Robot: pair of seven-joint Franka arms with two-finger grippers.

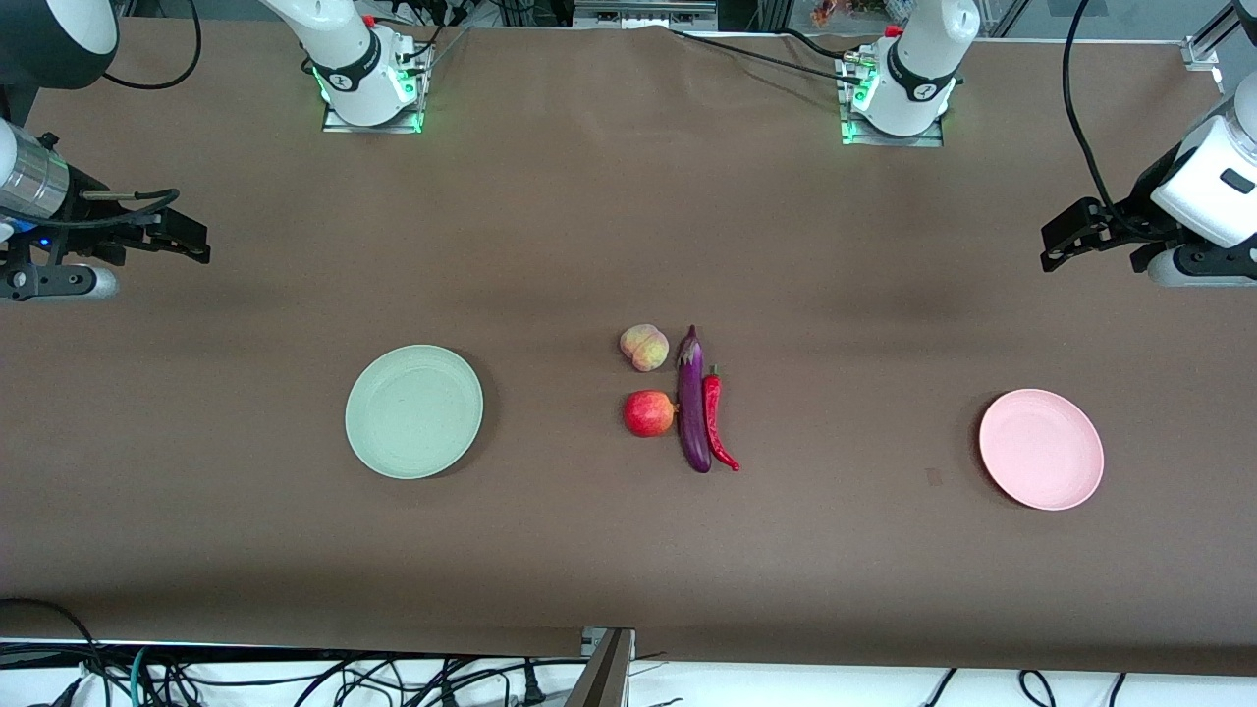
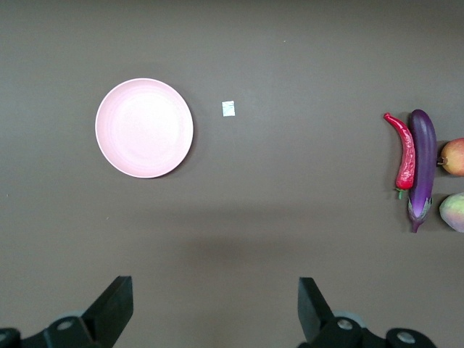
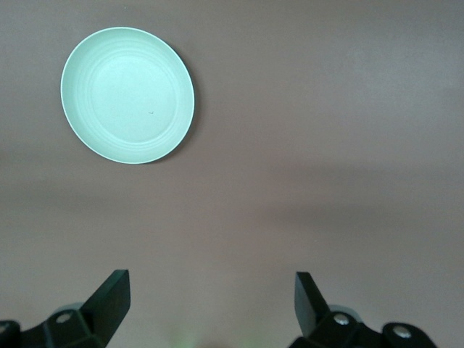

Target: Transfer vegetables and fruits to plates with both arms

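Note:
At the table's middle lie a purple eggplant (image 1: 693, 403) (image 2: 423, 163), a red chili pepper (image 1: 717, 420) (image 2: 404, 154) beside it, a red apple-like fruit (image 1: 648, 413) (image 2: 453, 156) and a pale peach (image 1: 643, 347) (image 2: 454, 211). A mint green plate (image 1: 413, 411) (image 3: 127, 94) sits toward the right arm's end, a pink plate (image 1: 1041, 449) (image 2: 144, 127) toward the left arm's end. Both plates hold nothing. My left gripper (image 1: 1065, 241) (image 2: 215, 308) hangs open over bare table at its end. My right gripper (image 1: 182, 239) (image 3: 212, 304) hangs open over bare table at its own end.
A brown cloth covers the table (image 1: 589, 550). A small pale tag (image 1: 933, 477) (image 2: 228, 108) lies on it beside the pink plate. Both arm bases (image 1: 368, 83) stand along the edge farthest from the front camera. Cables (image 1: 295, 678) trail below the near edge.

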